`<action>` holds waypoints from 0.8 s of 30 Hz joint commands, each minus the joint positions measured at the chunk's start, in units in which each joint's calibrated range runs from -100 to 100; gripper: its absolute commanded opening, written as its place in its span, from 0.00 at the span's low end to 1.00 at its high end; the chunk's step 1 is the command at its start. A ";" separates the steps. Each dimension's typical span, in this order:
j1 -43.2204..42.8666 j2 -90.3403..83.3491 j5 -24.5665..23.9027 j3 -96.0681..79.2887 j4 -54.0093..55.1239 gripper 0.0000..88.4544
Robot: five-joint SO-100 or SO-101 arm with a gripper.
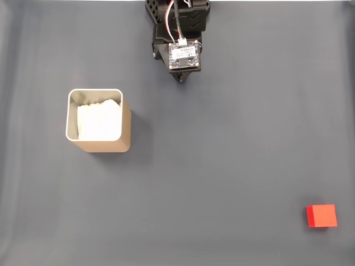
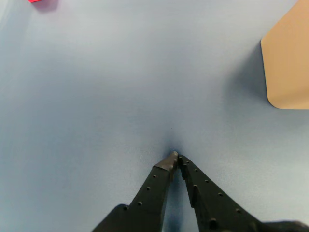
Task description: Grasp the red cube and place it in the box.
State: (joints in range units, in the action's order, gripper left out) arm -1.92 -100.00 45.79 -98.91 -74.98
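The red cube [image 1: 321,215] lies on the grey mat at the lower right of the fixed view; a sliver of the red cube [image 2: 35,1] shows at the top left edge of the wrist view. The tan box [image 1: 99,122], open-topped with white crumpled paper inside, stands at the left of the fixed view, and its tan wall [image 2: 288,63] shows at the right edge of the wrist view. My black gripper [image 2: 175,158] is shut with nothing held, tips together just above the mat. In the fixed view the gripper [image 1: 179,79] sits at top centre, far from both.
A plain blue-grey mat [image 1: 222,155] covers the whole table. The arm's base and wrist camera board [image 1: 184,52] stand at the top edge. Open mat lies between the arm, the box and the cube.
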 commanded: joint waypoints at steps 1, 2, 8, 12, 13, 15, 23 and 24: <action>0.60 0.00 0.63 -0.91 -1.14 0.00; 0.60 0.00 0.68 -0.91 -1.14 0.00; 0.32 0.00 0.68 -0.91 -1.14 0.00; 0.32 0.00 0.68 -0.91 -1.14 0.00; 0.32 0.00 0.59 -0.91 -0.97 0.00; 0.32 0.00 0.24 -0.91 -0.40 0.00; 0.67 0.00 -1.12 -0.91 10.35 0.00; 0.67 0.00 -1.22 -0.91 12.07 0.00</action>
State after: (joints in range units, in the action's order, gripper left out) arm -1.92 -99.47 44.96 -98.91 -68.24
